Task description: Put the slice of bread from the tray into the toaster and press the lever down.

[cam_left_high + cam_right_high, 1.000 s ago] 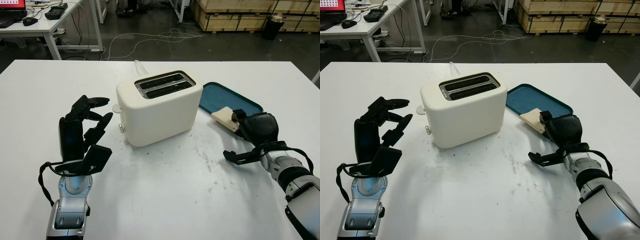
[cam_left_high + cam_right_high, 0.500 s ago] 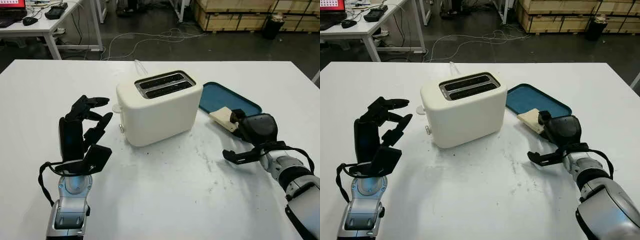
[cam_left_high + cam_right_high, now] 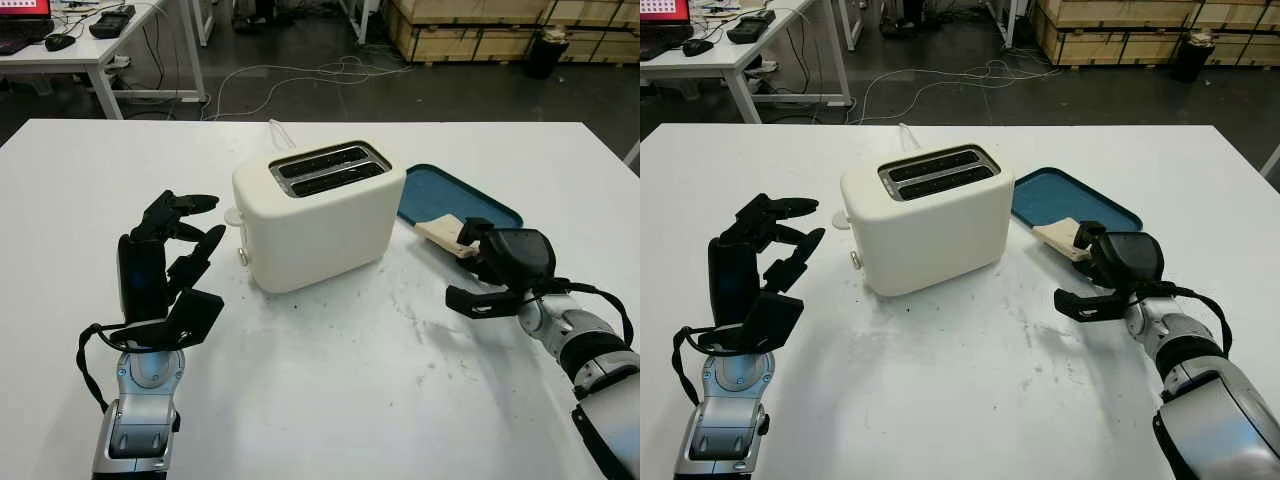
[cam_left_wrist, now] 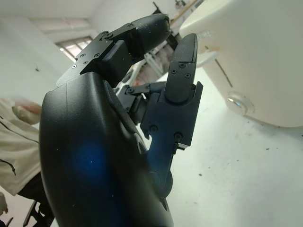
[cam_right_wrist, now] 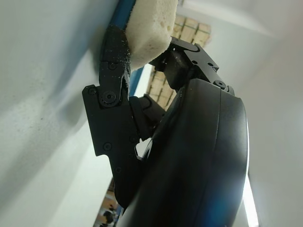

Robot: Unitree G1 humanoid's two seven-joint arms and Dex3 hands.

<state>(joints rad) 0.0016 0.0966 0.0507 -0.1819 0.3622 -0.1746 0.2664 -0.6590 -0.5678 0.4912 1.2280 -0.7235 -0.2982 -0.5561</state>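
One spongy bread slice [image 3: 441,232] pinched by right hand [image 3: 505,262], blue tray [image 3: 450,196], boxy cream toaster [image 3: 318,213]

The left hand [image 3: 165,262] stands upright at the near left, fingers curled, holding nothing. The right hand [image 3: 505,262] reaches forward at the right, fingers [image 5: 111,101] closed on something pale.
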